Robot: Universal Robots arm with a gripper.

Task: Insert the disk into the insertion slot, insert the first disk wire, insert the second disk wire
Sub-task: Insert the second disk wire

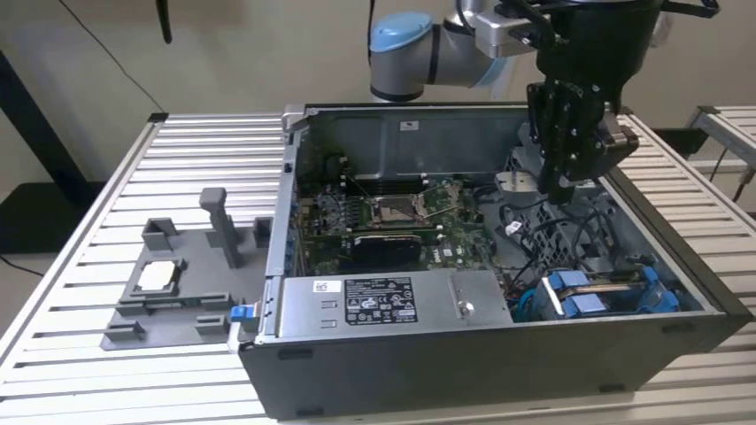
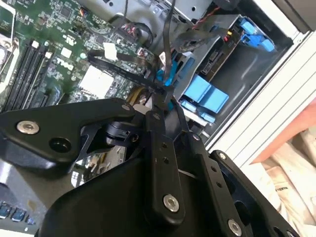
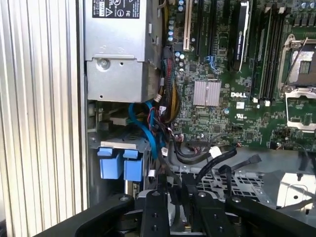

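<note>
The disk (image 1: 600, 297) lies in its blue carrier inside the insertion slot (image 1: 664, 299), at the case's front corner on the exterior view's right. Both wrist views show the carrier's blue tabs (image 2: 202, 94) (image 3: 120, 163) at the grey bay's mouth (image 3: 114, 143). My black gripper (image 1: 564, 189) hangs inside the open case, behind the disk and above a tangle of cables. In both wrist views its fingers (image 2: 160, 98) (image 3: 174, 191) are part open around a thin black disk wire (image 2: 169, 44) that runs out between the tips.
A grey labelled power-supply box (image 1: 378, 301) fills the case's front middle, with the green motherboard (image 1: 402, 212) behind it. Loose black cables (image 1: 532, 232) lie under the gripper. A grey fixture (image 1: 177, 283) stands on the slatted table (image 1: 106, 186) at the exterior view's left.
</note>
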